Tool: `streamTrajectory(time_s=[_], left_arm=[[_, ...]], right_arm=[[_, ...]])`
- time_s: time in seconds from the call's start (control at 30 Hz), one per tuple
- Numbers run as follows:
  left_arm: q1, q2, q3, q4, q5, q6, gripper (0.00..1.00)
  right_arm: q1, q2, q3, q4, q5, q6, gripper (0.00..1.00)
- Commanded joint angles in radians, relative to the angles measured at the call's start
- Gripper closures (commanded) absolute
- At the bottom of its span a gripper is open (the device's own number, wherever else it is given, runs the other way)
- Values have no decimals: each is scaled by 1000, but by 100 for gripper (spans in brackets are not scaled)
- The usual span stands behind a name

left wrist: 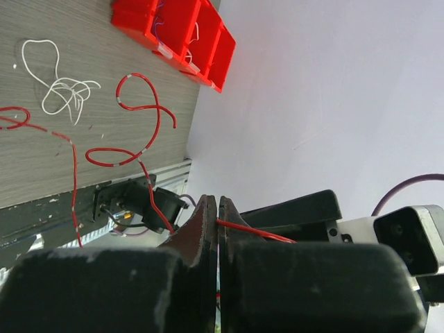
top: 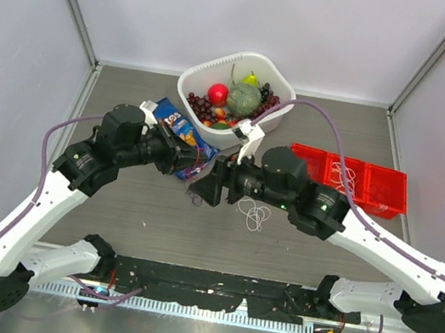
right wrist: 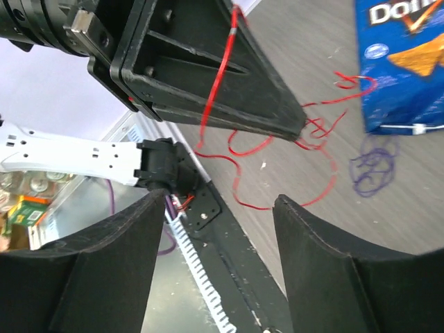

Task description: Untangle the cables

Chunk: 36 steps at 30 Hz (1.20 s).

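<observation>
My left gripper (top: pixel 199 168) is shut on a red cable (left wrist: pixel 142 111); the strand is pinched between its closed jaws (left wrist: pixel 219 220) and hangs down in loops onto the table. In the right wrist view the red cable (right wrist: pixel 219 76) runs along the left gripper's fingers (right wrist: pixel 208 83) and curls on the wood. A purple-blue cable (right wrist: pixel 374 165) lies bunched beside the chip bag. A white cable (top: pixel 254 215) lies loose on the table, also seen in the left wrist view (left wrist: pixel 59 90). My right gripper (right wrist: pixel 222 200) (top: pixel 212 187) is open and empty, right next to the left gripper.
A blue chip bag (top: pixel 178 127) lies behind the left gripper. A white basket (top: pixel 192 84) of fruit stands at the back. Red bins (top: pixel 378 190) holding thin white wire sit at the right. A black strip (top: pixel 210 285) runs along the near edge.
</observation>
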Motion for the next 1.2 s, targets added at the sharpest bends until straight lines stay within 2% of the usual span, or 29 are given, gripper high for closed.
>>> streamTrajectory(time_s=[0.0,0.07,0.23,0.47,0.53,0.63,0.67,0.7,0.73,0.77,0.8,0.97,1.03,1.07,1.17], left_arm=[[4,-12,3,46,30,-13,100],[3,-5,1,51,43,-16,100],[4,0,4,59,49,-29,100],[4,-18,-29,118,92,-81,100],[3,-28,-54,146,104,-98,100],[4,-40,-94,213,127,-131,100],[3,-44,-112,241,139,-143,100],[4,-48,-123,262,152,-151,99],[3,-48,-135,290,161,-155,98],[3,-52,-143,311,165,-157,96],[4,-52,-146,319,168,-157,93],[3,-54,-153,332,173,-148,72],[3,-51,-153,342,175,-138,70],[4,-49,-152,342,175,-135,66],[4,-43,-137,313,170,-112,46]], right_arm=[[1,-78,-3,-47,137,-84,30],[1,-64,-10,-10,119,-81,29],[3,11,-5,128,-62,-40,33],[3,48,-68,261,-93,-3,37],[3,62,-63,277,-105,8,41],[3,66,-68,289,-121,28,60],[3,56,-75,289,-118,31,72],[3,39,-83,285,-103,32,79],[3,27,-95,280,-72,34,92],[3,2,-102,265,-53,35,98],[4,-10,-114,255,-20,34,99],[3,-104,-140,196,71,31,99],[3,-130,-148,180,97,34,99],[3,-139,-151,176,100,37,99],[1,-180,-142,124,204,34,99]])
